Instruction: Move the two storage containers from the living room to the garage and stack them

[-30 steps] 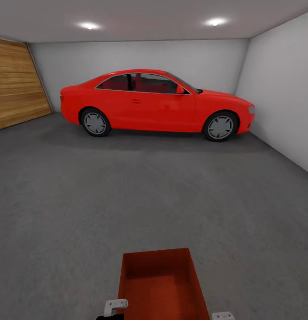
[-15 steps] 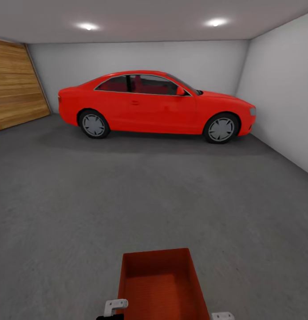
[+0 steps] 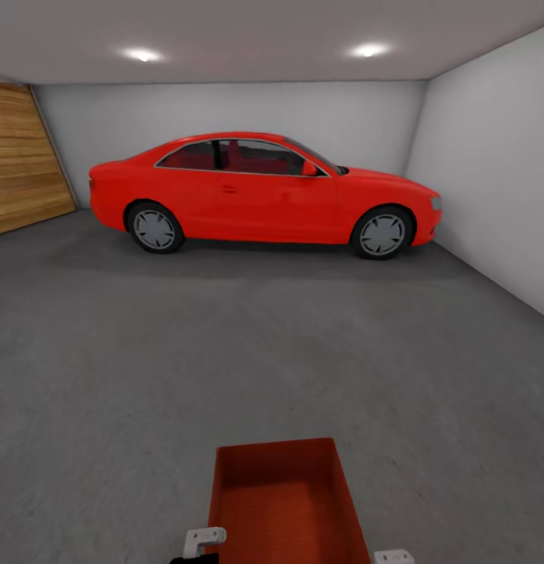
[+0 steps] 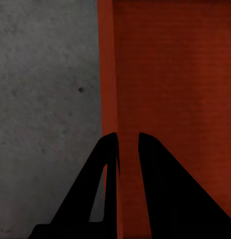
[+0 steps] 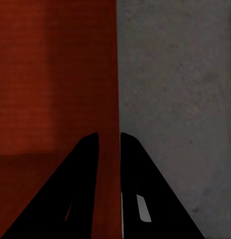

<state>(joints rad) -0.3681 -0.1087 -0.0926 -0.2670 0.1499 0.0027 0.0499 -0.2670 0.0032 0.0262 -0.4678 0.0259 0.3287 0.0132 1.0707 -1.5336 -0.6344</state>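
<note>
An orange-red storage container (image 3: 280, 501) hangs low in front of me in the head view, open side up and empty, above the garage's dark grey floor (image 3: 225, 352). My left gripper (image 3: 203, 539) is at its left wall and my right gripper (image 3: 393, 557) at its right wall. In the left wrist view the left gripper (image 4: 126, 137) is shut on the container's thin wall (image 4: 109, 74), one finger inside and one outside. The right wrist view shows the right gripper (image 5: 109, 135) pinching the opposite wall (image 5: 113, 74) the same way, with speckled floor (image 5: 175, 99) beyond.
A big red car (image 3: 256, 188) stands side-on against the far pale grey wall. A wood-plank door (image 3: 21, 172) is at the far left, and a grey wall (image 3: 499, 180) runs along the right. Bare floor lies between me and the car.
The whole head picture has shifted a little left and down, so the camera moved. The container and both grippers keep their place in the view.
</note>
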